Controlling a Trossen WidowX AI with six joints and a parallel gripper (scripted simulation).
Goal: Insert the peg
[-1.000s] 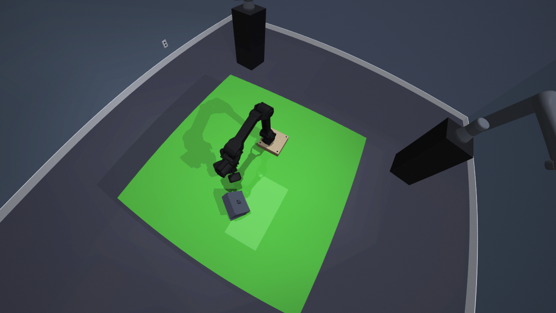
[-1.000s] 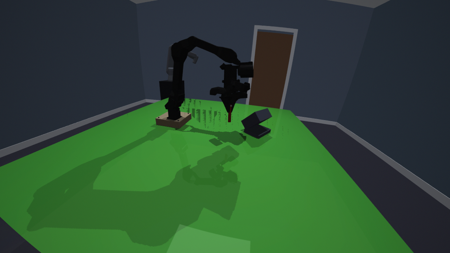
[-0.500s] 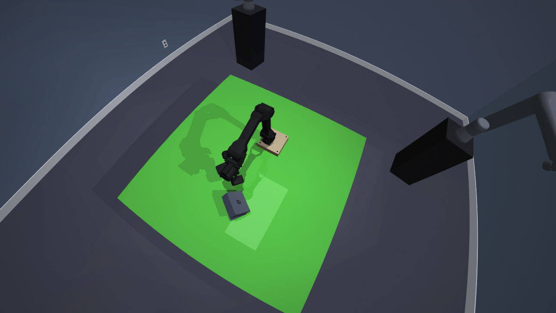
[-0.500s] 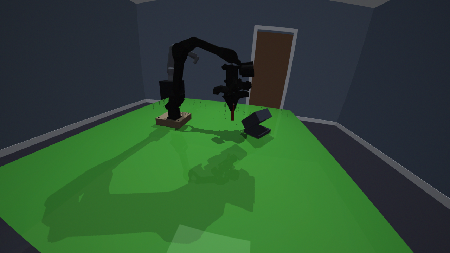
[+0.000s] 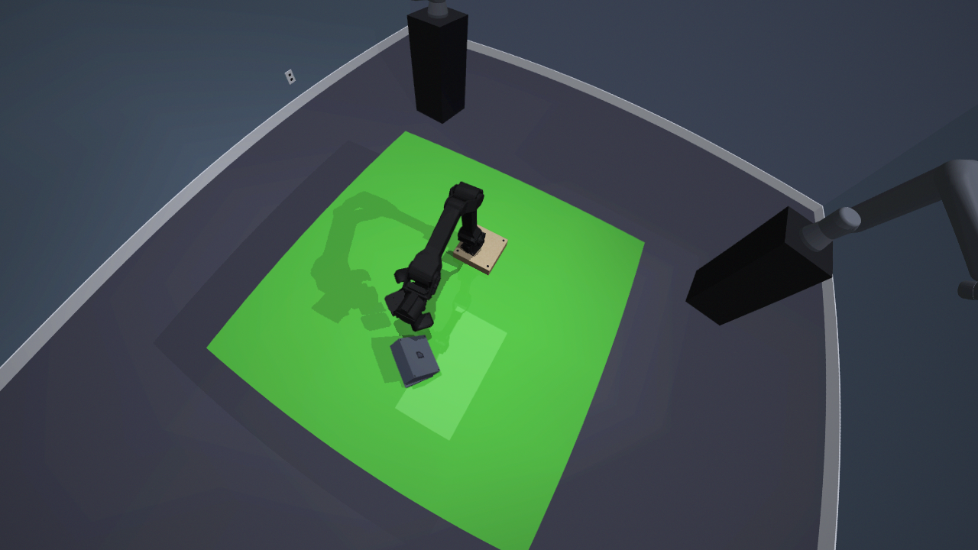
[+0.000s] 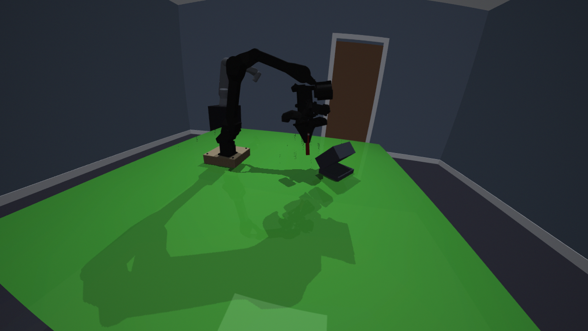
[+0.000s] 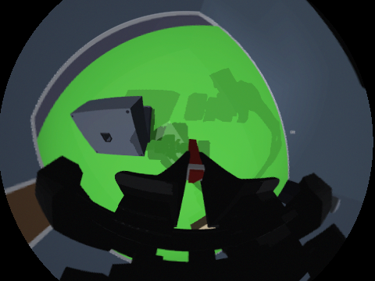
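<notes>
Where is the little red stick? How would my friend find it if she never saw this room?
Start at the big green mat and find the black robot arm standing on its tan base. Follow the arm out to its gripper, which hangs just beside the dark sloped panel. The peg is the thin stick pinched there, pointing down above the mat, and the only red thing among all that black and grey.
</notes>
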